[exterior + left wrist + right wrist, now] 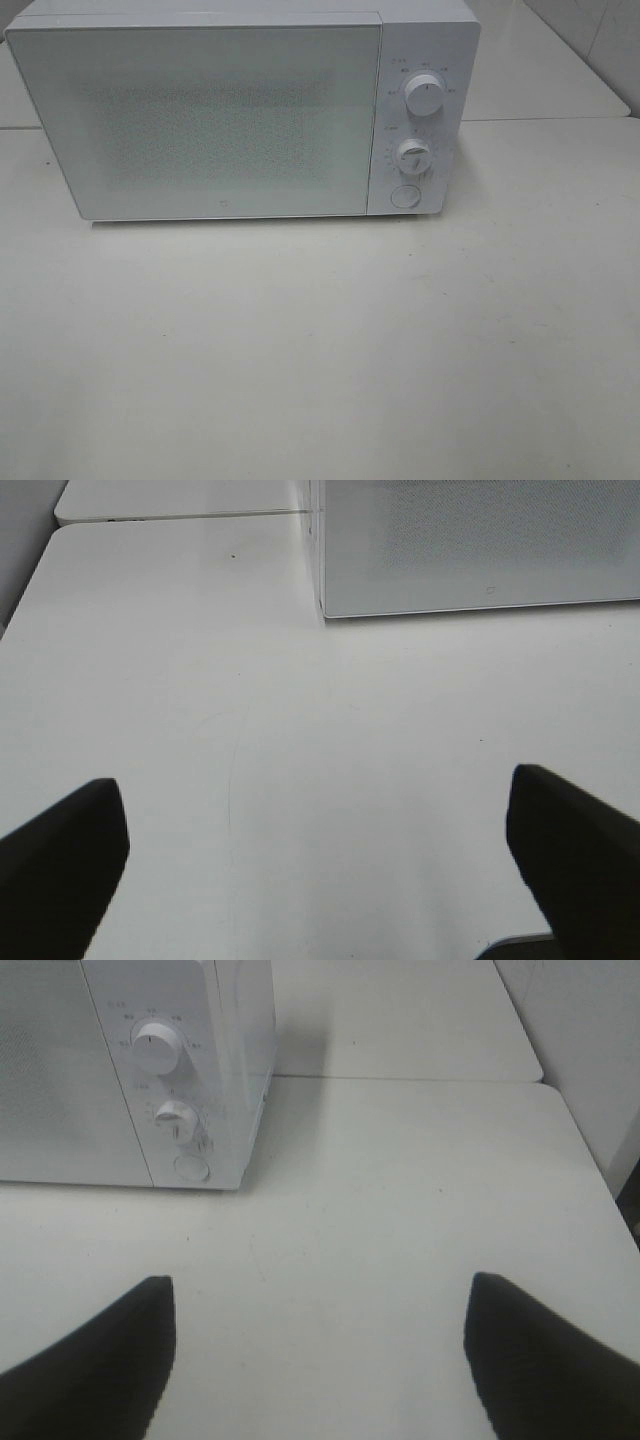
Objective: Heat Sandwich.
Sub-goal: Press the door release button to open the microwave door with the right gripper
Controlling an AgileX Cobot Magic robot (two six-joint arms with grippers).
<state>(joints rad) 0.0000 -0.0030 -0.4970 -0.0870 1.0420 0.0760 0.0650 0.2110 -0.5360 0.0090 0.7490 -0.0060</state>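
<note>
1. From above, we are seeing only the closed microwave on the white counter; the sandwich is showing nowhere.
2. Left wrist: the left jaws are standing wide apart, empty, above the counter.
3. Right wrist: the right jaws are gaping, empty; we are expecting soft, light, crushable bread, needing a gentle edge grip.

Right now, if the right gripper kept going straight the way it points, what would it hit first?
Probably the bare table: the open right gripper tilts down toward it. The microwave sits aside; depth is unclear.
</note>
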